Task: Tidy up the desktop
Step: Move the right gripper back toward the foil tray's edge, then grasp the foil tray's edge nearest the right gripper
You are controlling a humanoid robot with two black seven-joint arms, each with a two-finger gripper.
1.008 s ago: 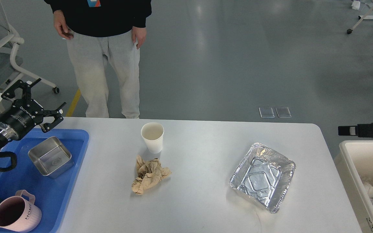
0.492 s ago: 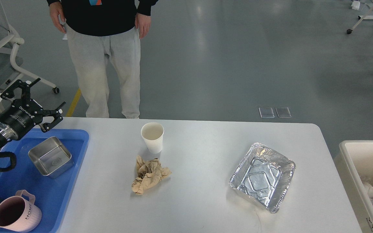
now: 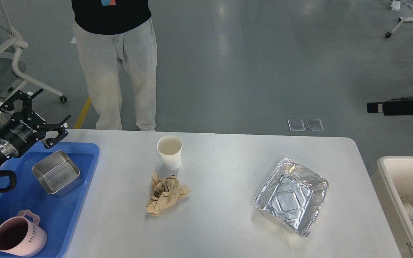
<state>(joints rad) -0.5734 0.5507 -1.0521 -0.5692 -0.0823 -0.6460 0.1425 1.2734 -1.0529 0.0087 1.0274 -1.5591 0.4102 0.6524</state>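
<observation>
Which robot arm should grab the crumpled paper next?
Probably the left. Its gripper hangs open over the blue tray, nearer the crumpled paper on the desktop. The right gripper is out past the table's right end.

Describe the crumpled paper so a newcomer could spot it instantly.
Start at the desktop, the wide white-grey top between the blue tray and the bin. Near its far edge stands a white paper cup; just in front lies the crumpled paper. It is the only brown, wrinkled thing there.

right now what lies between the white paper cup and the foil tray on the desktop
Nothing: in the head view, bare white-grey desktop separates the white paper cup from the rectangular aluminium foil tray.
</observation>
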